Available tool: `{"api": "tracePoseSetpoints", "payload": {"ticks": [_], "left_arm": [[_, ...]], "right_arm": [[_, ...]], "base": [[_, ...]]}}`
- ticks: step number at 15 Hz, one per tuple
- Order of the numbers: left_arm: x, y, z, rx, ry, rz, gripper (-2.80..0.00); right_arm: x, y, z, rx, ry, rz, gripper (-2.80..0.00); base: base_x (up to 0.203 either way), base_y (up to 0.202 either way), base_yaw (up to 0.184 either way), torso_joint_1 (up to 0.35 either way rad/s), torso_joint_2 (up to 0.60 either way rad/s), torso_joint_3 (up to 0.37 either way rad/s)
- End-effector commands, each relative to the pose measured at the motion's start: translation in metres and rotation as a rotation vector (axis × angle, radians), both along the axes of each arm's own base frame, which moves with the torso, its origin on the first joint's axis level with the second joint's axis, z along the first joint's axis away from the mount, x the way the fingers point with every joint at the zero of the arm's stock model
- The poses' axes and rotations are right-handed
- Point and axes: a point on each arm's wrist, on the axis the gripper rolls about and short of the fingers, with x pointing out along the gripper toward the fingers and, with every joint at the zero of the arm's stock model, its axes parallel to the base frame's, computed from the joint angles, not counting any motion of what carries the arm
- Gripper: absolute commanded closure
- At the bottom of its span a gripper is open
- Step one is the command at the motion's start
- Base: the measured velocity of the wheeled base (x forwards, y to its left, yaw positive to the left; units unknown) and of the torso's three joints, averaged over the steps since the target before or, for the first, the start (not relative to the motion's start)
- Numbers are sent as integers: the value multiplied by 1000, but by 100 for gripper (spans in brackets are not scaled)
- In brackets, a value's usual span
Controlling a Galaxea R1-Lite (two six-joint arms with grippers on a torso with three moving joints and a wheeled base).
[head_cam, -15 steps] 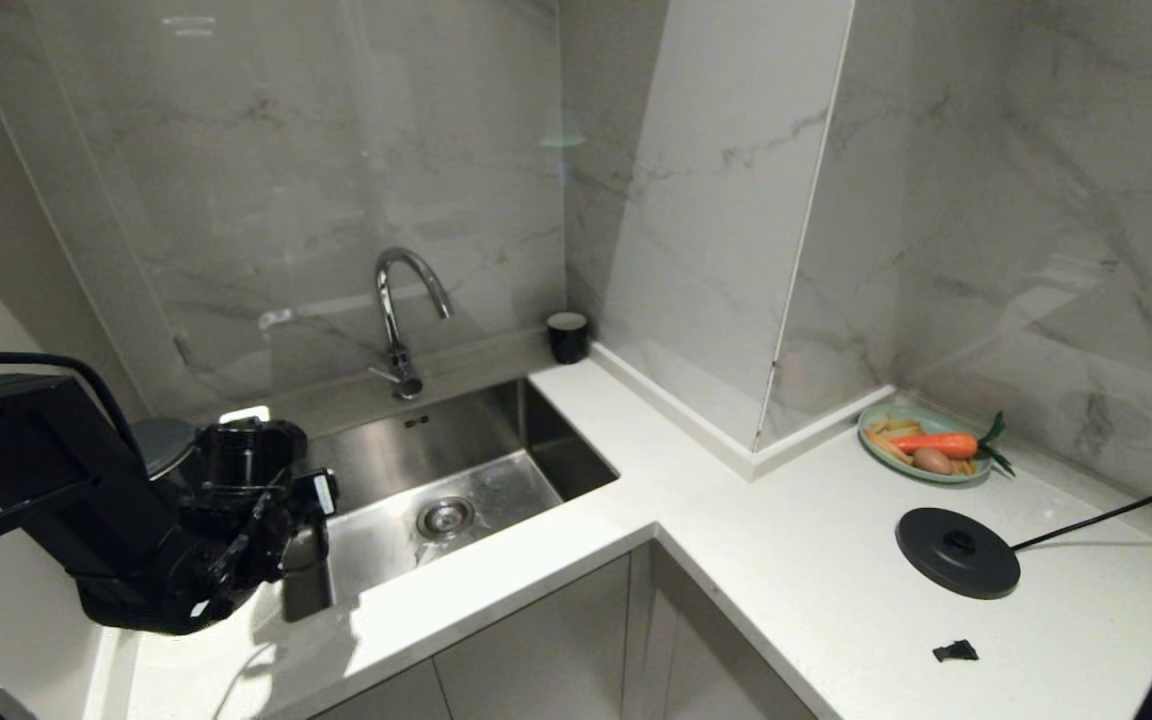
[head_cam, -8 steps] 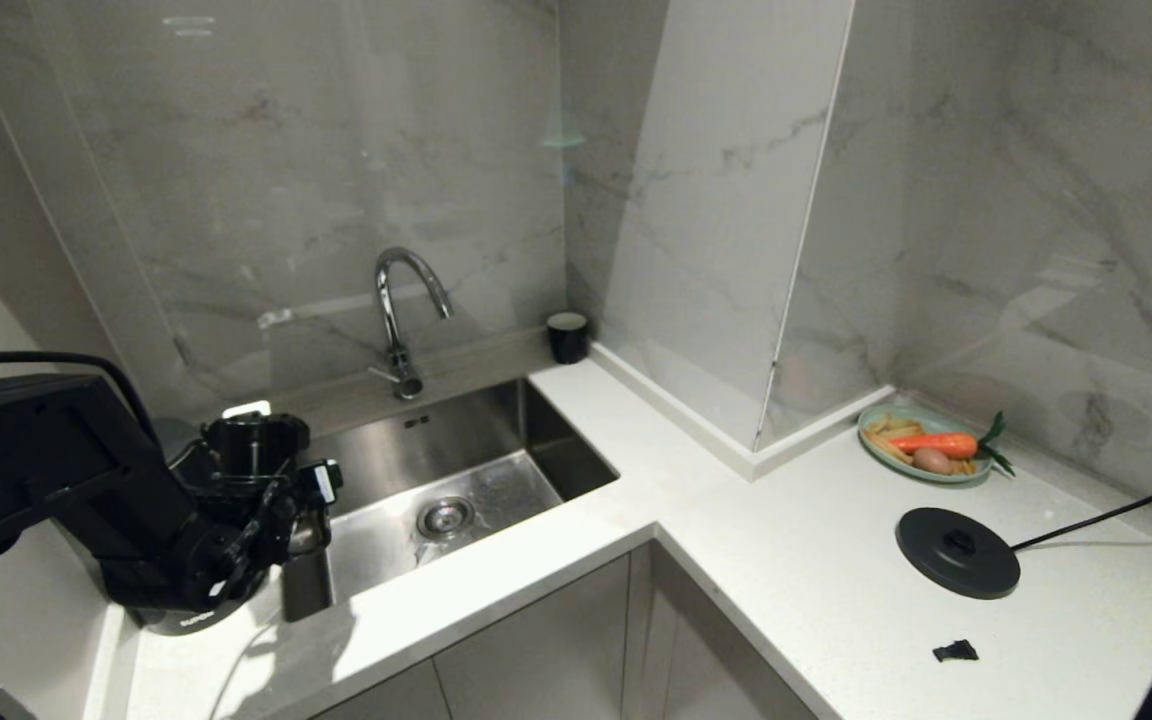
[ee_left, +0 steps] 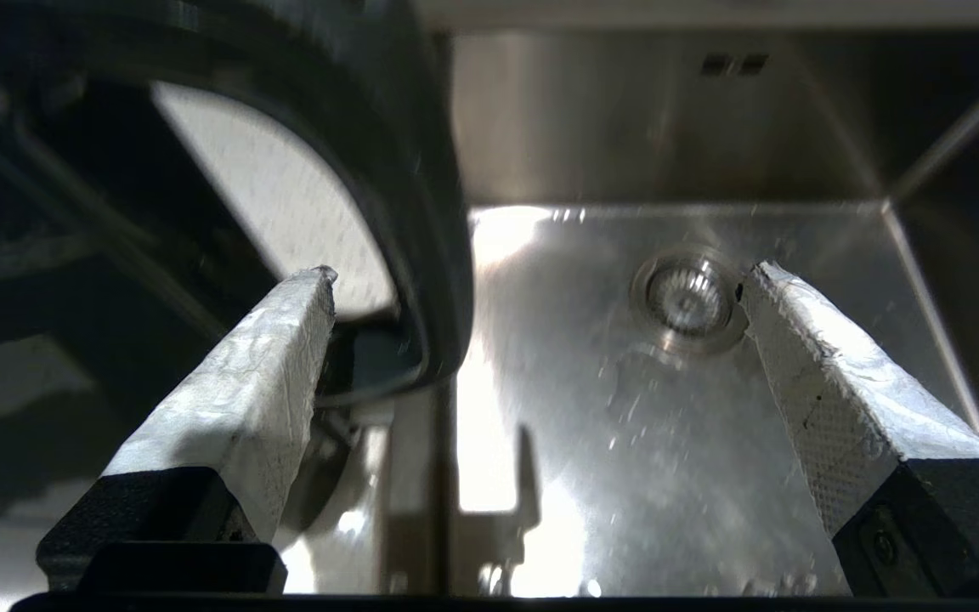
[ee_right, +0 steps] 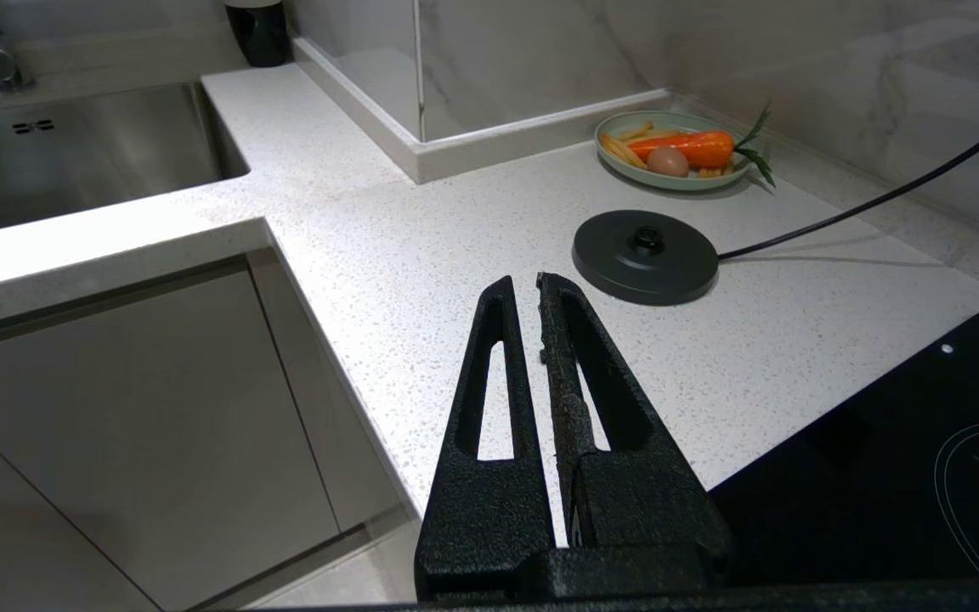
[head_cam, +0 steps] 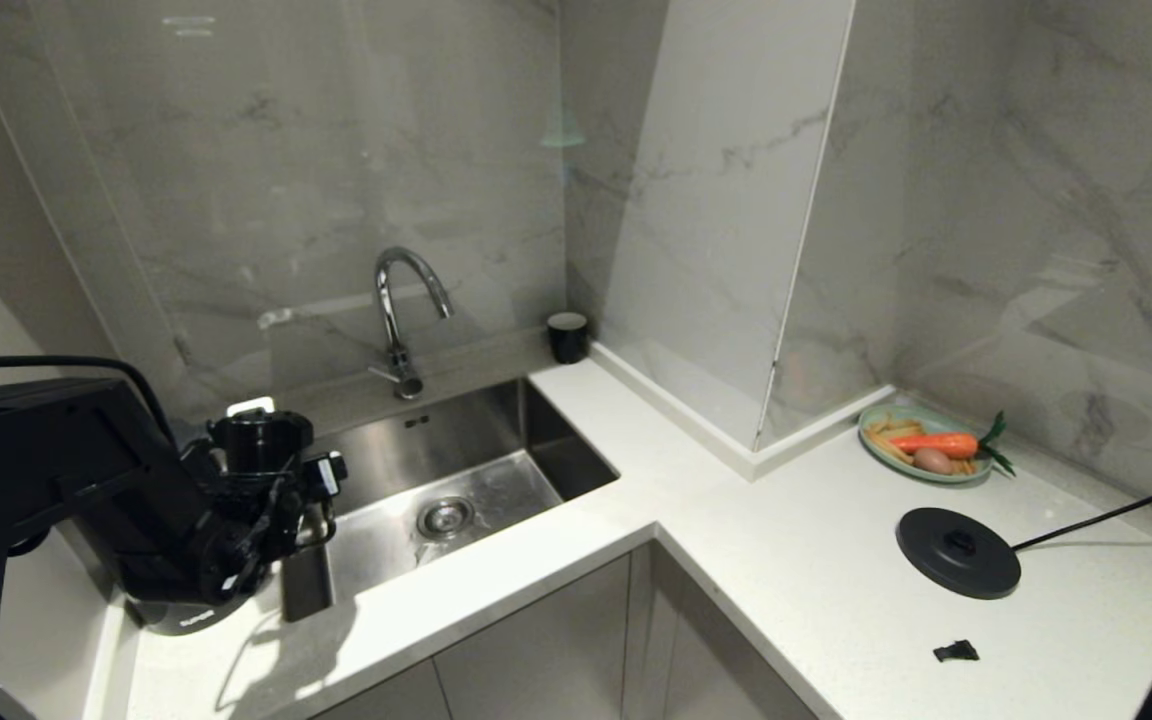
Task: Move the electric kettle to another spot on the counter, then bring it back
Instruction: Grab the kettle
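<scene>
Beside the sink [head_cam: 456, 480], the left hand [ee_left: 532, 297] gapes wide at the electric kettle [head_cam: 181, 612], lettering unreadable.

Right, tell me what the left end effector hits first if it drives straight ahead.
Probably the steel sink floor near the round drain; the left end effector stands open, with the black kettle's loop handle just inside one finger. Depth is unclear.

Left claw [ee_left: 532, 280] opened wide, electric kettle [head_cam: 181, 612] handle between its fingers.
</scene>
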Motion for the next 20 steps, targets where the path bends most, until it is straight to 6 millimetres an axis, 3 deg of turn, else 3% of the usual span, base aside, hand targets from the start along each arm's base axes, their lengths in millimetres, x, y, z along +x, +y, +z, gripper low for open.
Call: {"api": "tracePoseSetpoints", "payload": {"ticks": [1,12,20], "left_arm": [[3,1,-3,16,-33,-1,-280],[25,14,-4,86,-118,11,-280],[30,20,-2,93,-132,23,-280]], "right_arm": [[0,0,0,-1,1,0,0],[0,0,0,5,1,0,0],[0,0,0,3,1,0,0]], "base": [[0,0,0,0,0,0],[0,0,0,0,0,0],[0,0,0,0,0,0]]}}
